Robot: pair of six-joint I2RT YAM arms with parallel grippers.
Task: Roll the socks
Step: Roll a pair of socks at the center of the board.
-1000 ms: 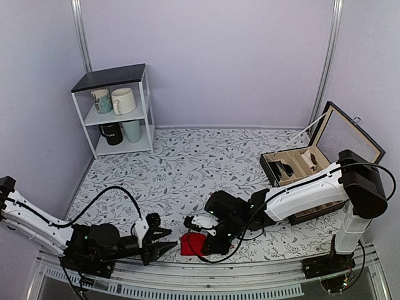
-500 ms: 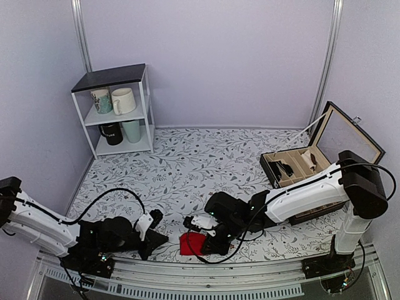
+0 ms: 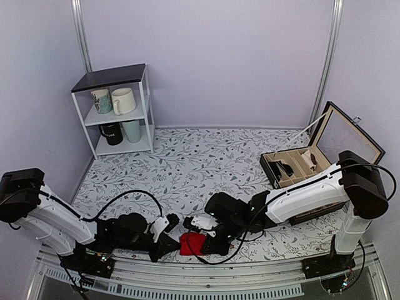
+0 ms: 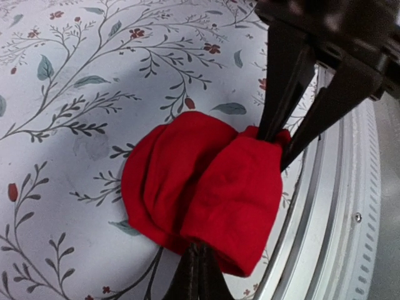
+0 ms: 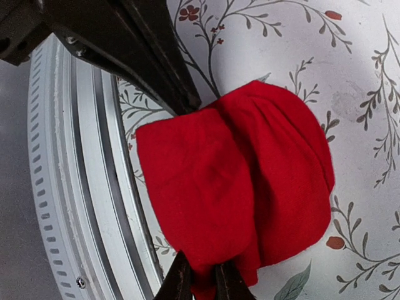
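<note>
The socks (image 3: 192,244) are a bright red roll lying on the floral tabletop close to its near edge. In the left wrist view the socks (image 4: 200,187) fill the middle, and the socks (image 5: 244,181) do the same in the right wrist view. My right gripper (image 5: 203,275) is shut on a fold of the roll's edge, with red fabric between its fingers. From the top it is at the roll's right side (image 3: 204,239). My left gripper (image 4: 199,259) is shut, fingers pressed together, tips tucked against the roll's opposite edge. It reaches in from the left (image 3: 174,241).
A metal rail (image 3: 206,284) runs along the near table edge, right beside the roll (image 4: 337,206). A white shelf with mugs (image 3: 119,106) stands at the back left. An open compartment box (image 3: 300,165) holding rolled bundles sits at the right.
My left gripper has come down beside the red roll and closed. The right gripper has kept its grip in place.
</note>
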